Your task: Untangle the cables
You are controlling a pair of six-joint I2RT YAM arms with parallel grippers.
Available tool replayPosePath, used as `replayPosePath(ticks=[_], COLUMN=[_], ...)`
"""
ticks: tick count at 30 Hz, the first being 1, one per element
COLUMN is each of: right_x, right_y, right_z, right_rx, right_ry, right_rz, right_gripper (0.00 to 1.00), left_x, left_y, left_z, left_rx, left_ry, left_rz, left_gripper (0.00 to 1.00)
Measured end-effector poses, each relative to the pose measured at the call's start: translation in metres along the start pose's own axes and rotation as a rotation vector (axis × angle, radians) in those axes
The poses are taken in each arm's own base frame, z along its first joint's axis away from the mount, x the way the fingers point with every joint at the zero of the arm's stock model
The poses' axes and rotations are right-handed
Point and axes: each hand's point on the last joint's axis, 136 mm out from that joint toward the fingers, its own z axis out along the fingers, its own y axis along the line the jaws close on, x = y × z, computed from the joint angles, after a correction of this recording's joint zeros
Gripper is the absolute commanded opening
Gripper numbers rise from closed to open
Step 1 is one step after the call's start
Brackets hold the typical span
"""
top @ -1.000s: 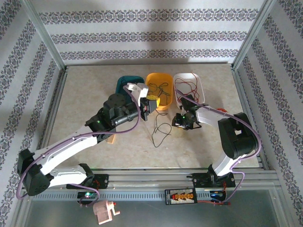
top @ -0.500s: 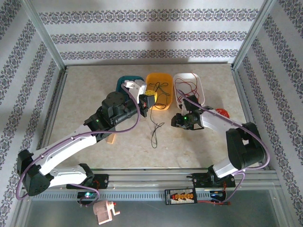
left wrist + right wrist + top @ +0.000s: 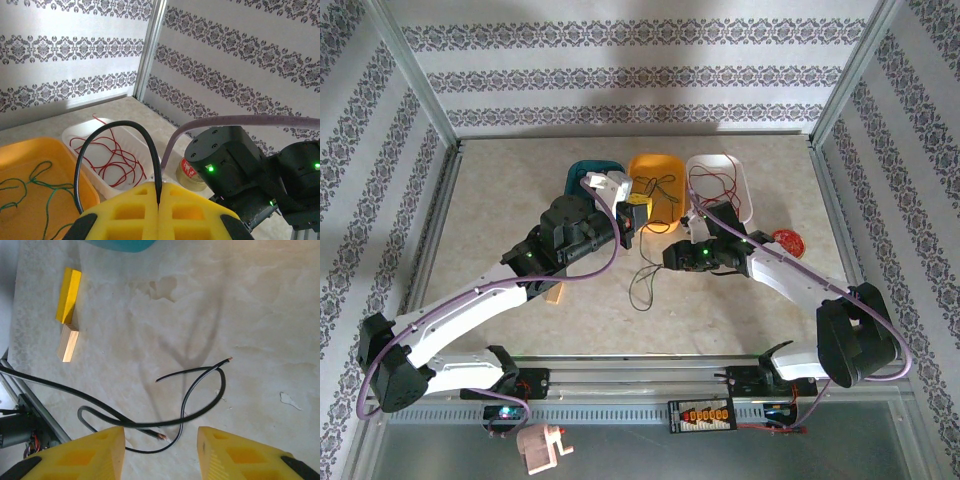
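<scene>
Left wrist: left end effector (image 3: 158, 190) clamped on the black cable (image 3: 117, 123), yellow fingers pressed together with the strand pinched in the seam; the cable arcs up out of the seam and back down on the left side; behind it, the orange bin (image 3: 15, 200) has the green cable (image 3: 35, 172) lying loose in it; the white bin (image 3: 140, 142) next to it holds the red cable (image 3: 112, 157) in several loops; a red roll (image 3: 186, 167) sits just past the white bin; the dark wrist of the right arm (image 3: 227, 165) is close on the right, green LEDs lit.

Right wrist: right end effector (image 3: 160, 452) with fingers apart, moderate gap, nothing gripped; it looks down on the counter (image 3: 250, 305); the black cable's free part lies there in a loose loop crossing itself, bare copper tips showing, one tip near the gap between the fingers; yellow block (image 3: 68, 294) and wood block (image 3: 67, 346) end to end at upper left; edge of the teal bin (image 3: 120, 244) at top.

Top: bins in a row at the back of the counter, teal, orange, white, left to right; left end effector is at the orange bin's near edge, the black cable trailing from it down to the counter; right end effector is just beside that strand, on its right; red roll right of the right arm, near the white bin.
</scene>
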Motion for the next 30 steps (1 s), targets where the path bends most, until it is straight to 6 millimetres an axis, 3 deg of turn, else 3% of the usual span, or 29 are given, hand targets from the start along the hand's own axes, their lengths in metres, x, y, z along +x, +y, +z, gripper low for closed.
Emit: replayPosePath(ticks=[12, 18, 24, 30], right_x=[0.011, 0.02, 0.041, 0.045], right_y=[-0.001, -0.035, -0.072, -0.085], right_z=[0.019, 0.03, 0.039, 0.042], right_rx=[0.056, 0.219, 0.361, 0.425], right_ry=[0.081, 0.131, 0.228, 0.271], right_rz=[-0.028, -0.016, 0.032, 0.05], right_gripper=[0.46, 0.45, 0.44, 0.44], left_x=[0.001, -0.002, -0.019, -0.036], left_y=[0.0, 0.004, 0.008, 0.006], left_z=[0.0, -0.002, -0.012, -0.023], left_rx=[-0.002, -0.025, -0.06, -0.062], left_ry=[0.003, -0.009, -0.065, -0.119], left_rz=[-0.001, 0.0, 0.003, 0.003], left_gripper=[0.0, 0.0, 0.0, 0.0])
